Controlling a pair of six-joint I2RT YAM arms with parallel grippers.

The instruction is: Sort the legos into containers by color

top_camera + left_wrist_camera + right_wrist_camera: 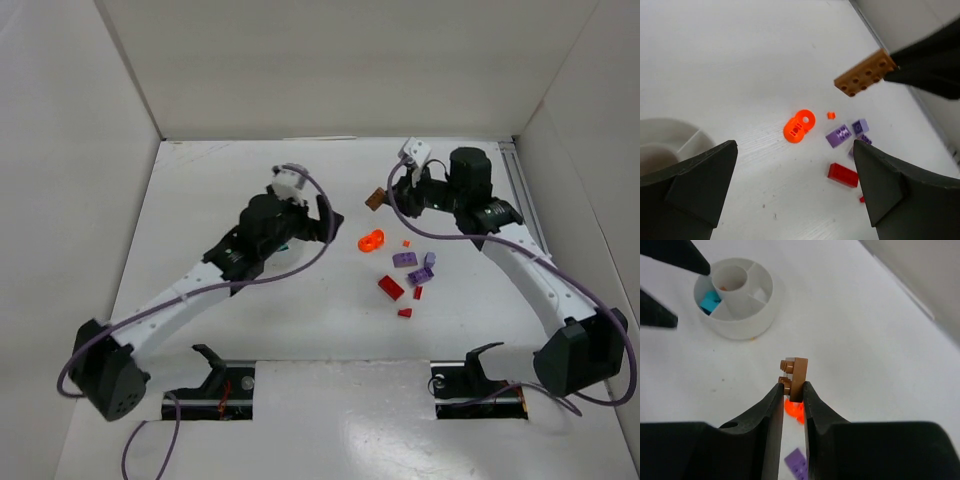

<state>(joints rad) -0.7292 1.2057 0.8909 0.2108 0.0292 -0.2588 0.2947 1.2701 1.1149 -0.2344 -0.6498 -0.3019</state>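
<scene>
My right gripper (pixel 792 390) is shut on a brown lego (pixel 796 374) and holds it upright above the table; the brown lego (pixel 376 199) also shows in the top view. The white divided dish (pixel 737 295) holds a teal brick (pixel 710 302) in one wedge. My left gripper (pixel 794 150) hangs wide open and empty beside the dish (pixel 670 135). On the table lie an orange ring (pixel 371 240), a tiny orange piece (pixel 406 243), purple bricks (pixel 404 259) and red bricks (pixel 390 288). In the top view the left arm hides the dish.
White walls enclose the table on three sides. A metal rail (pixel 520 185) runs along the right wall behind the right arm. The loose bricks lie clustered between the two arms.
</scene>
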